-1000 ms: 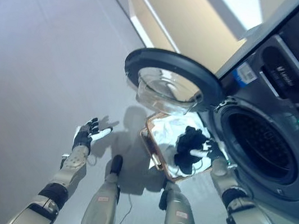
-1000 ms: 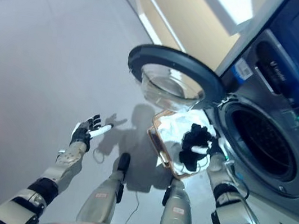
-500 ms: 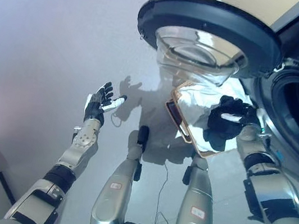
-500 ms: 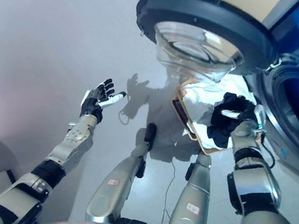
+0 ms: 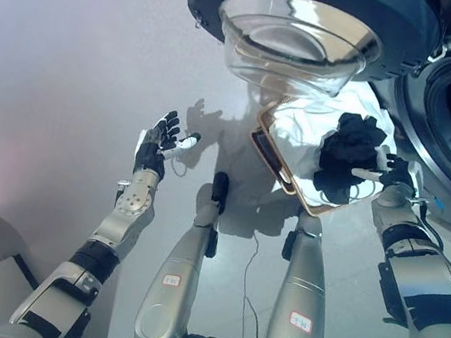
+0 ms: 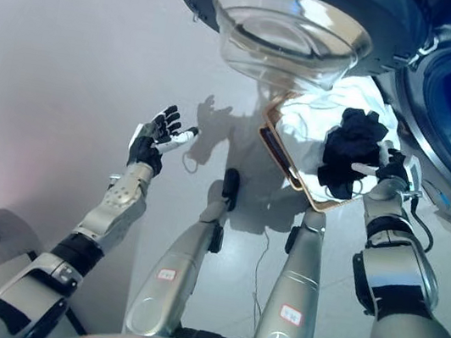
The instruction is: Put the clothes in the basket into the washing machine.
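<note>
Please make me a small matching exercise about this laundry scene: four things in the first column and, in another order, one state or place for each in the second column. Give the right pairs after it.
Things:
1. left hand
2. right hand
3. washing machine door
4. basket

States or places:
A. swung open, glass bowl facing down
B. on the floor, with white clothes inside
C. open, held out over bare floor
D. open beside a black garment

Pairs: 1-C, 2-D, 3-A, 4-B
</note>
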